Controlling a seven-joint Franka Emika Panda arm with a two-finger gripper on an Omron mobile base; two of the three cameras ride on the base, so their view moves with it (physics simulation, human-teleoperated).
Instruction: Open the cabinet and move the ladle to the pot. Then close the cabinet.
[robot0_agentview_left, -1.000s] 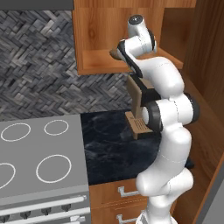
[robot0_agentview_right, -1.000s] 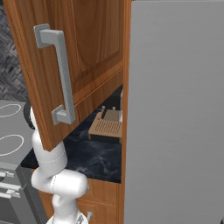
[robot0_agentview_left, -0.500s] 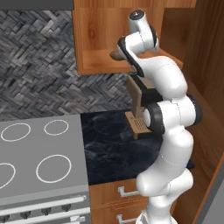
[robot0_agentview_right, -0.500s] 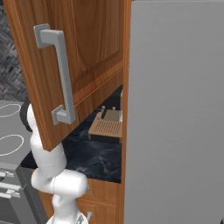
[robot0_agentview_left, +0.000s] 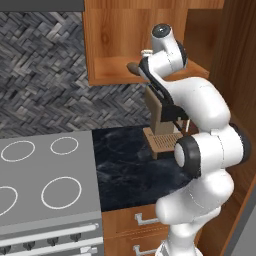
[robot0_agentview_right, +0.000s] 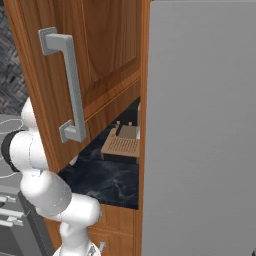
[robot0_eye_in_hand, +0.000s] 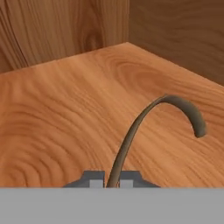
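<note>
The cabinet (robot0_agentview_left: 120, 45) stands open, its door (robot0_agentview_right: 95, 65) swung wide toward the right base view, with the silver bar handle (robot0_agentview_right: 67, 90) facing that camera. The arm reaches up into the cabinet interior, the hand sitting at the front edge of the bare wooden shelf (robot0_eye_in_hand: 65, 118). In the hand view the gripper (robot0_eye_in_hand: 112, 183) is closed almost fully, its two fingertips (robot0_eye_in_hand: 94, 181) pinching the thin dark handle of the ladle (robot0_eye_in_hand: 148, 118) between them. The ladle handle rises from the grip, arcs over and curves down to a free hooked end just above the shelf; the bowl of the ladle cannot be made out. In the left base view a dark rounded shape at the shelf edge beside the hand may be part of the ladle, but this cannot be confirmed. Below the cabinet lies a dark marbled counter (robot0_agentview_left: 130, 170) carrying a coffee machine (robot0_agentview_left: 162, 137). A stove (robot0_agentview_left: 40, 180) with four burner rings adjoins the counter on the left.
</note>
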